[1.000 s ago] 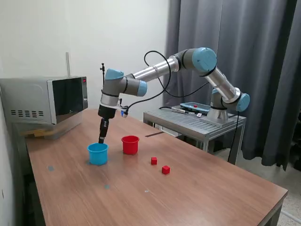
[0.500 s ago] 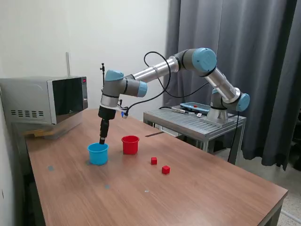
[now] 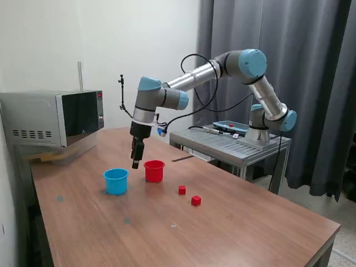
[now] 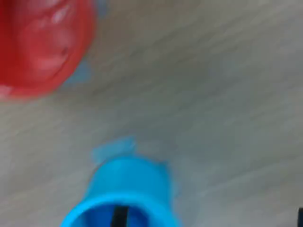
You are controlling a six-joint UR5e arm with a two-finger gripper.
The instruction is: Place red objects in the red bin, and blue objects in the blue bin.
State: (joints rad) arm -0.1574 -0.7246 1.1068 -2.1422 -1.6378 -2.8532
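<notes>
1. Microwave [image 3: 53,119]: grey, at the desk's [image 3: 239,233] far corner on the exterior view's left, door shut.
2. Blue cup [image 3: 115,181]: upright on the desk, nearer that left edge than the other task items. The wrist view shows its rim and inside [image 4: 124,196], blurred, with one of the gripper's dark fingertips in front of it.
3. Gripper [image 3: 136,162]: pointing down, hanging above the desk over the gap between the two cups, tip a little above the cups' rims, touching neither. Fingers are fully open with nothing between them.
4. Red cup [image 3: 154,171]: upright, just beside the blue cup, apart from it, slightly farther back. In the wrist view [image 4: 40,45] its inside is too blurred to judge.
5. Red cube [image 3: 182,190]: on the desk, toward the exterior view's right of the red cup, outside it.
6. Second red cube [image 3: 196,201]: near the first, a little closer to the desk's near edge.
7. Blue cubes: not seen on the desk.
</notes>
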